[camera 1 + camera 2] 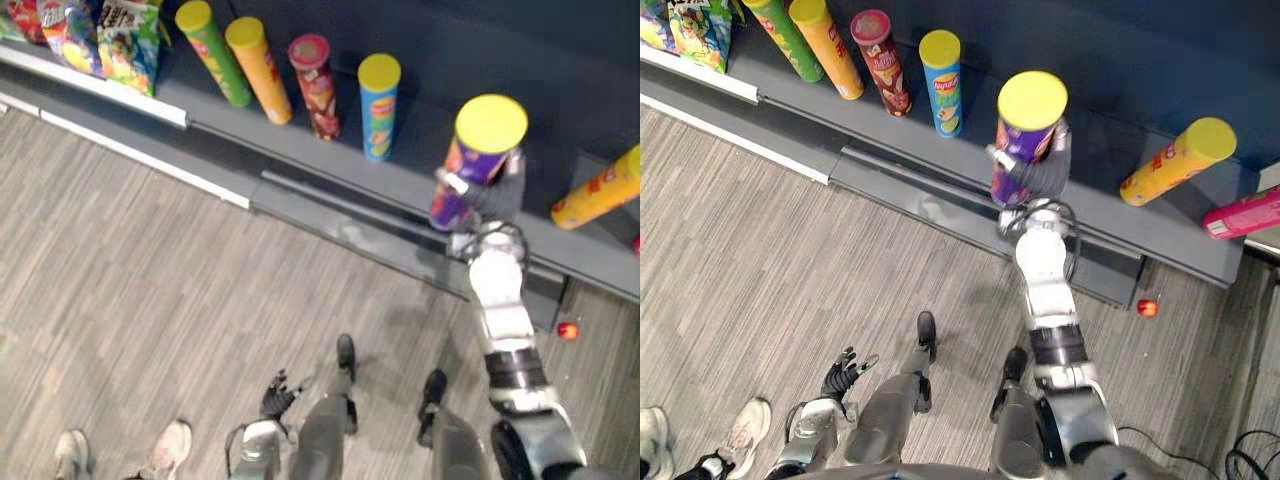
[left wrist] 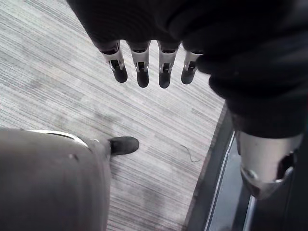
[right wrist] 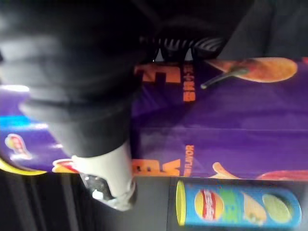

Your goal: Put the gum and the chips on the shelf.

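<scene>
Right hand (image 1: 1045, 178) is up at the shelf (image 1: 1100, 205), fingers and thumb wrapped round the purple chips can (image 1: 1020, 140), and that's a firm hold on the tube. The can stands upright with its yellow lid on top, base over the front part of the shelf; whether it touches the board, can't tell. To its left there's a row of four standing cans: blue can (image 1: 942, 85) nearest, then red can (image 1: 880, 60), orange can (image 1: 825, 45) and green can (image 1: 785, 35). To its right is a yellow-orange can (image 1: 1175, 160), and past that a pink can stands at the shelf's end. Down on the floor (image 1: 790, 260), a small red thing (image 1: 1148, 307) sits by the shelf base. Left hand (image 1: 840, 378) hangs low, fingers loose and holding nothing. A person's shoes (image 1: 740, 435) show beside it.
</scene>
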Controlling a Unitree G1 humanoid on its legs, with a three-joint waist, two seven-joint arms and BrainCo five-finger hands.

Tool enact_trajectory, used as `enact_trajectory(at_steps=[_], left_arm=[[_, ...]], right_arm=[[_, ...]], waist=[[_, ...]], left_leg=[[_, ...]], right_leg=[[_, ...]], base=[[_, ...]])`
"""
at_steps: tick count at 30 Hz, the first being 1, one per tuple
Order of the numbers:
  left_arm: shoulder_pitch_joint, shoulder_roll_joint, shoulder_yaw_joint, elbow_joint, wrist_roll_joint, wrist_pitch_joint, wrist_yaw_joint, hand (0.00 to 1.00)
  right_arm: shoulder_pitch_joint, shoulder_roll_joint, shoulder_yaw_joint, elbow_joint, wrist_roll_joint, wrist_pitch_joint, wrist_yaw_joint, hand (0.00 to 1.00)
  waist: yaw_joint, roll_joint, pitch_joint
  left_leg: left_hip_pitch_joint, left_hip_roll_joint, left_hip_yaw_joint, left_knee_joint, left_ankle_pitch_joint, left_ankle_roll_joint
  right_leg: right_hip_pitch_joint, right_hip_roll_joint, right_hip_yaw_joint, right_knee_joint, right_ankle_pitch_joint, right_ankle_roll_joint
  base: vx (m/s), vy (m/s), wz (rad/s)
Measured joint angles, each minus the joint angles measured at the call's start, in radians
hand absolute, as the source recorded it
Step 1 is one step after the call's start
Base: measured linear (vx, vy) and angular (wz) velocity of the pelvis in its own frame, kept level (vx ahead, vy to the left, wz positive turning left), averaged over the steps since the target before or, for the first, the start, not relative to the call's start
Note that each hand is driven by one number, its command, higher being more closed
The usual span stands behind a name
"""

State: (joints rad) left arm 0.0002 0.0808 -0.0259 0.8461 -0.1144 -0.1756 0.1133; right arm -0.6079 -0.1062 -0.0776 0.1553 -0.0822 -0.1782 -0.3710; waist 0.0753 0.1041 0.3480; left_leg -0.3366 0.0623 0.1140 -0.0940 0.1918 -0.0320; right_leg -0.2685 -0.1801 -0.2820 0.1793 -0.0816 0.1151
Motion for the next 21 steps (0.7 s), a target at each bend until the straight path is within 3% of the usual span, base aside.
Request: enact_trajectory(at_steps=[3,11,13,16,18,21], left_arm=[[-0.007,0.001,-0.009,-0.028,-0.001,-0.015,0.003,0.0],[-0.015,0.004,-0.044,-0.062,-0.04,-0.023,0.009,0.0],[-0.03,0.005,-0.058,-0.066,-0.04,-0.028,0.01,0.0],[-0.046,0.007,-0.068,-0.066,-0.04,-0.033,0.013,0.0],[-0.06,0.01,-0.068,-0.068,-0.04,-0.035,0.018,0.0],[-0.073,0.014,-0.068,-0.068,-0.041,-0.035,0.021,0.0]], right_arm=[[-0.077,-0.017,-0.067,0.025,-0.006,0.004,-0.057,1.0],[-0.218,-0.042,-0.114,0.07,-0.009,0.005,-0.148,1.0],[-0.275,-0.072,-0.142,0.125,-0.009,0.005,-0.17,1.0],[-0.317,-0.111,-0.151,0.158,-0.008,0.005,-0.181,1.0],[-0.351,-0.138,-0.154,0.179,-0.005,0.006,-0.186,1.0],[-0.353,-0.161,-0.172,0.201,-0.004,0.006,-0.186,1.0]], waist=[[0.013,0.027,0.014],[0.016,0.054,0.049],[0.017,0.067,0.073],[0.022,0.084,0.08],[0.024,0.109,0.096],[0.04,0.12,0.104]], left_leg=[[-0.018,-0.004,-0.013,0.0,0.007,-0.001],[-0.06,-0.017,-0.034,0.0,0.019,-0.007],[-0.067,-0.035,-0.043,0.0,0.026,-0.006],[-0.097,-0.047,-0.049,0.0,0.038,-0.006],[-0.125,-0.048,-0.068,0.0,0.051,-0.008],[-0.142,-0.051,-0.077,0.0,0.058,-0.006]], right_leg=[[-0.023,-0.008,-0.007,0.023,-0.006,0.004],[-0.107,-0.038,-0.011,0.14,-0.054,0.0],[-0.141,-0.065,-0.011,0.212,-0.087,0.001],[-0.192,-0.089,-0.012,0.275,-0.113,-0.001],[-0.223,-0.093,-0.023,0.3,-0.121,-0.005],[-0.25,-0.104,-0.034,0.341,-0.138,-0.013]], base=[[0.01,0.007,0.09],[0.01,-0.017,0.08],[0.0,-0.02,0.21],[-0.02,-0.035,0.18],[-0.02,-0.044,0.16],[-0.01,-0.057,0.16]])
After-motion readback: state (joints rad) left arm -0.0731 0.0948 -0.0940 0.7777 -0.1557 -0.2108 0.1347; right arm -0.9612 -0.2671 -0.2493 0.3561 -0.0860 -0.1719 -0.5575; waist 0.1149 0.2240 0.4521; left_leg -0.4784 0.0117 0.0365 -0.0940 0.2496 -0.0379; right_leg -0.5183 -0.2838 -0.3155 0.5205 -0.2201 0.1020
